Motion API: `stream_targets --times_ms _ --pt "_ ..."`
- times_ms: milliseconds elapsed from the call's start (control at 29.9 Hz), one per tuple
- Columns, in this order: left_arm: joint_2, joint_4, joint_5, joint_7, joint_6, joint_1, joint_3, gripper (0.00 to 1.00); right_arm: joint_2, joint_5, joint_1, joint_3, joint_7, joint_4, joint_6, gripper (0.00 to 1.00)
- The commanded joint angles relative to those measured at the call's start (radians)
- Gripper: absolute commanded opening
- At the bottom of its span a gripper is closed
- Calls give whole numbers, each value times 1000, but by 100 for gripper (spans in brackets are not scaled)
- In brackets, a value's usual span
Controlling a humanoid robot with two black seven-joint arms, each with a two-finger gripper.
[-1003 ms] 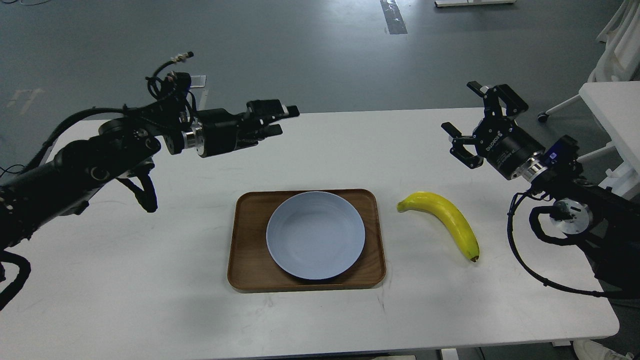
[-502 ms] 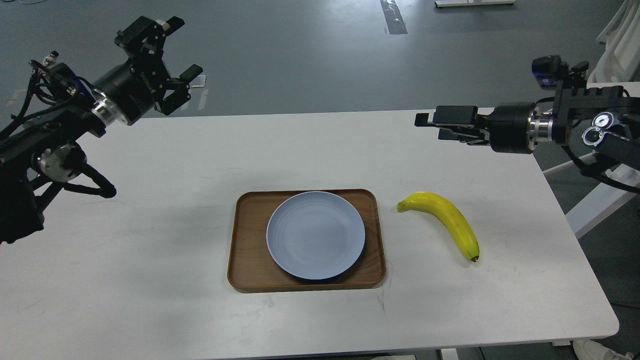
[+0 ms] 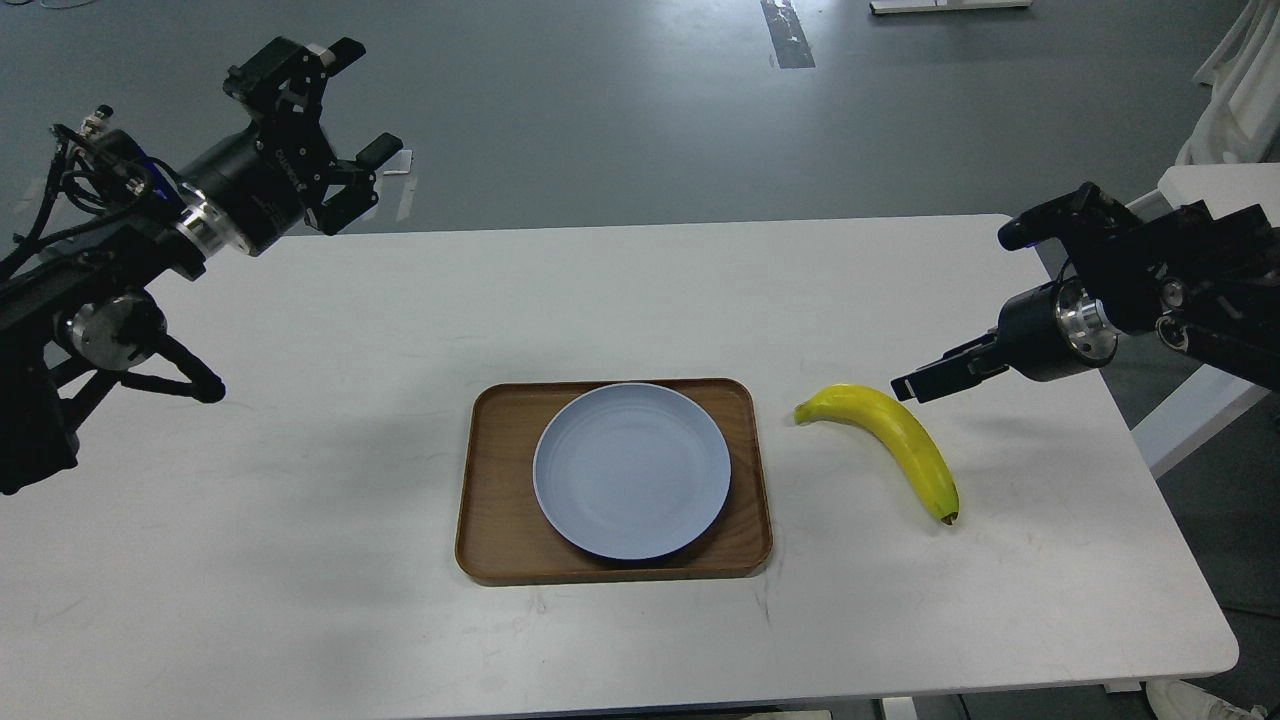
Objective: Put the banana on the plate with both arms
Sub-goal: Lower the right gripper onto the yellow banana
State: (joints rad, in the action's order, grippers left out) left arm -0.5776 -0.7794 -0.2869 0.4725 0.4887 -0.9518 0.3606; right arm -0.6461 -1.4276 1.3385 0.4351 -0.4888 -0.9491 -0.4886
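1. Banana (image 3: 895,440), curved, bright yellow, glossy, greenish at the stem end and dark brown at the tip, lying flat on the white rectangular table (image 3: 300,600), just right of the brown wooden tray (image 3: 500,540) with rounded corners; stem end towards the tray, tip pointing to the near right
2. Round, shallow, pale blue-grey plate (image 3: 631,470) sitting inside that tray, bare, its near edge just short of the tray's front rim; apart from the banana
3. Black right gripper (image 3: 905,386) at the far end of the right arm, reaching in from the right edge and pointing steeply down and slightly left, tip just beside the banana's upper curve (touching or not: cannot tell); seen side-on as one dark narrow shape, fingers not separable, so spread or pressed together cannot be told
4. Black left gripper (image 3: 345,105) raised at the upper left, beyond the table's far left corner, well apart from tray, plate and banana; two fingers clearly spread, nothing between them
5. Silver wrist rings and looping black cables visible on both arms
6. Grey floor (image 3: 600,100) beyond the table
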Motion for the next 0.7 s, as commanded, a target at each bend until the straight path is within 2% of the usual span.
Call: stream_targets --times_ms 0,301,535,635,669 --pt "-4 0 2 0 0 -1 0 98 58 -2 -4 48 0 41 0 100" --pt "-21 0 3 0 0 -1 1 98 170 1 -27 108 0 144 18 100" --pt "-22 0 3 0 0 -1 1 98 187 12 -64 106 0 158 19 96" --pt "-22 0 3 0 0 -1 1 98 189 13 -79 105 0 164 21 91" --pt "-22 0 3 1 0 -1 1 98 189 13 -85 103 0 170 21 86"
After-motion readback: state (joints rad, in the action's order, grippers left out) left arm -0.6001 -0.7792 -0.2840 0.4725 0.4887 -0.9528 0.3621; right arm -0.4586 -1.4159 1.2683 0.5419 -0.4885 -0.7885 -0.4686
